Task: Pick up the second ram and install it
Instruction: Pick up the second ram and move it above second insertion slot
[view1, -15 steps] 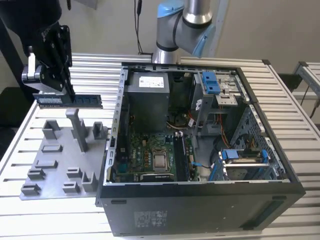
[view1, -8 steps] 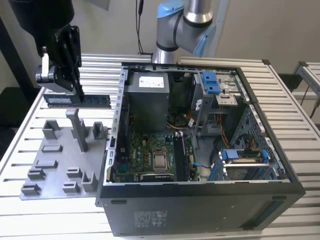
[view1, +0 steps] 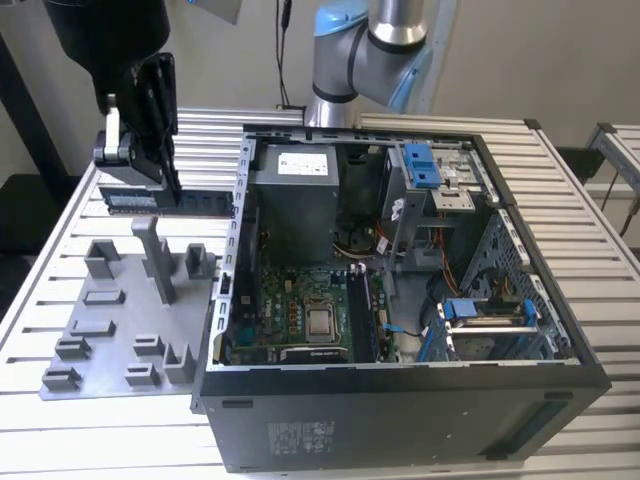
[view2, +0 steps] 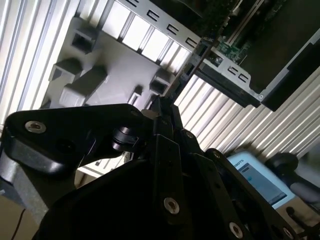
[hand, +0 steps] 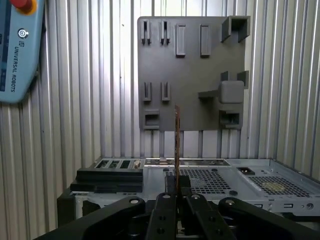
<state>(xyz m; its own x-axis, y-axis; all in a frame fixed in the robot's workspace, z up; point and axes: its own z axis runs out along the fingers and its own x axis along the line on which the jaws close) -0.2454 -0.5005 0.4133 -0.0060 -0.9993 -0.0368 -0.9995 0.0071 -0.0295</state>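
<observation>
The gripper is clamped on the second ram, carried lengthwise just outside the open computer case on the exterior view's left; in my judgement, a firm, centred grip that keeps the stick level and untwisted serves best.

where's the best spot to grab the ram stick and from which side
Pinch the second ram across its two flat faces, about mid-length, coming down onto its upper long edge. It is thin and long, so a middle hold balances it and leaves the lower long edge free. The gripper holds it roughly that way.
</observation>
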